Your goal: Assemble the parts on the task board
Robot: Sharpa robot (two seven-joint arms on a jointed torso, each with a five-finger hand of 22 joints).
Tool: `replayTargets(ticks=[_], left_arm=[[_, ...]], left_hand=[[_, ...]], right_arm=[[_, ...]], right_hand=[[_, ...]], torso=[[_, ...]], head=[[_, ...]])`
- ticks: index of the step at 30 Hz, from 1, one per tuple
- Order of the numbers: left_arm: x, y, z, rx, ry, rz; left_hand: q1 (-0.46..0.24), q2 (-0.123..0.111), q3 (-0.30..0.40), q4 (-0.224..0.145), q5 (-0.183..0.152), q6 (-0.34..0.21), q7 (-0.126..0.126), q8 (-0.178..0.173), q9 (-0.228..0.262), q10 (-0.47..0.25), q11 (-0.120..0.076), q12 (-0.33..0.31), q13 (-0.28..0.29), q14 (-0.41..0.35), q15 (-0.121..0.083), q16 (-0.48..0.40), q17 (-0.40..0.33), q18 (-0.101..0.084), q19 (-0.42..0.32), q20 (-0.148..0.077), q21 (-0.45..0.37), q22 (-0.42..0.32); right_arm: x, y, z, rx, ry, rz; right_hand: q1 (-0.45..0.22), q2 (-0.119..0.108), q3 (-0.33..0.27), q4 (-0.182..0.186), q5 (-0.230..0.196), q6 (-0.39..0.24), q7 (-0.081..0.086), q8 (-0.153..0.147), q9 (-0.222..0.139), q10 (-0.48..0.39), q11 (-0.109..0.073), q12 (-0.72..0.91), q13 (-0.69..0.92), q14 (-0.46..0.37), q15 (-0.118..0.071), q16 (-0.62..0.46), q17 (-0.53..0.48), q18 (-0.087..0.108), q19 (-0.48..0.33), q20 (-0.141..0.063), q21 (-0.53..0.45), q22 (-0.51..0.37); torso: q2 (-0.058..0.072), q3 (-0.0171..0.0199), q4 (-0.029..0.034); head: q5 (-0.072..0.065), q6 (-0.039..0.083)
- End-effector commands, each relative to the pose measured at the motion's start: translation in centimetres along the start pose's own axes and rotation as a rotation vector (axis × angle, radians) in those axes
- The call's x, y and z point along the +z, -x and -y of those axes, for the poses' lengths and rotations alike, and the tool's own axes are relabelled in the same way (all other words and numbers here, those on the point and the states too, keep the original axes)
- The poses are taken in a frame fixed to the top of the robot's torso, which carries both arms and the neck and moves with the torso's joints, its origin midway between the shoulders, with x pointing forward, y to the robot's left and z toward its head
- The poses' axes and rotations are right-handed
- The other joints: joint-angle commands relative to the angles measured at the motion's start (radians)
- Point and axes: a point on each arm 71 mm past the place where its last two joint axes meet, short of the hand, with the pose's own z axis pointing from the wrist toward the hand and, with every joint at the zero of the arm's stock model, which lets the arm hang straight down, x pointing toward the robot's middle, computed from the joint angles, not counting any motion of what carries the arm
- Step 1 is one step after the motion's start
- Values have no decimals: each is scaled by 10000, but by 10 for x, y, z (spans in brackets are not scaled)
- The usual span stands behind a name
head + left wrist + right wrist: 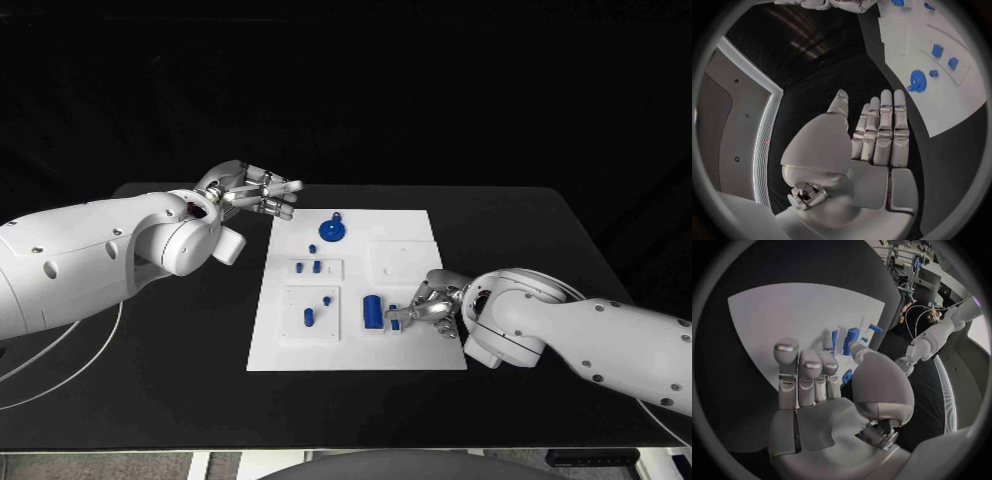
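My right hand (428, 306) sits on the board (418, 222) at four o'clock, grip unclear; left hand (257, 192) hangs open at ten.

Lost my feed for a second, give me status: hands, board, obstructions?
Left hand open, off the board's far left corner. Right hand at a small blue part, grip unclear. Task board: nothing blocking.

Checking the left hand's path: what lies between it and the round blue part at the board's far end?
In the head view, just bare black table and white task board lie between the left hand and the round blue part.
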Motion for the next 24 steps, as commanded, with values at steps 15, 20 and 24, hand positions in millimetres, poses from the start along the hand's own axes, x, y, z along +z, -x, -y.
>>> replayTargets(ticks=[15, 20, 24], left_arm=[[3, 6, 1, -167, -212, 295], [7, 15, 0, -441, -336, 792], [12, 25, -1, -759, -438, 1223]], left_hand=[[79, 14, 43, -26, 15, 88, -83, 22, 17, 91, -42, 23, 13, -36, -8, -36, 20, -52, 110, -3, 80, -30], [384, 176, 89, -249, 101, 321, -161, 13, 14, 228, -104, -10, 8, -56, -23, -46, 9, -79, 87, -22, 75, -28], [790, 310, 181, -467, 168, 490, -242, 13, 14, 231, -141, -40, 2, -187, -7, -59, -13, -90, 4, -13, 61, -16]], right_arm=[[9, 38, 9, 1403, 1374, 1051], [18, 81, 6, 3230, 3101, 1819], [30, 117, 6, 4517, 4113, 2599]], right_hand=[[537, 4, -130, -810, 38, -588, 251, 35, 14, -186, 174, -270, -139, -68, -31, -300, -218, 2, 476, -10, -336, 663], [1174, 830, -1928, -1636, 1698, -895, 313, 23, 61, -700, 253, -1105, -787, -319, -15, -1307, -969, 146, 222, 46, -2151, 63], [1753, 1399, -2372, -2514, 1941, -1145, 395, 8, 17, -1708, 408, -3337, -2630, -981, 163, -2769, -1815, 212, -452, 230, -4736, -1240]], torso=[[-45, -21, -20], [-115, -54, -52], [-218, -89, -96]], head=[[-76, 439], [-93, 869], [-78, 1179]])
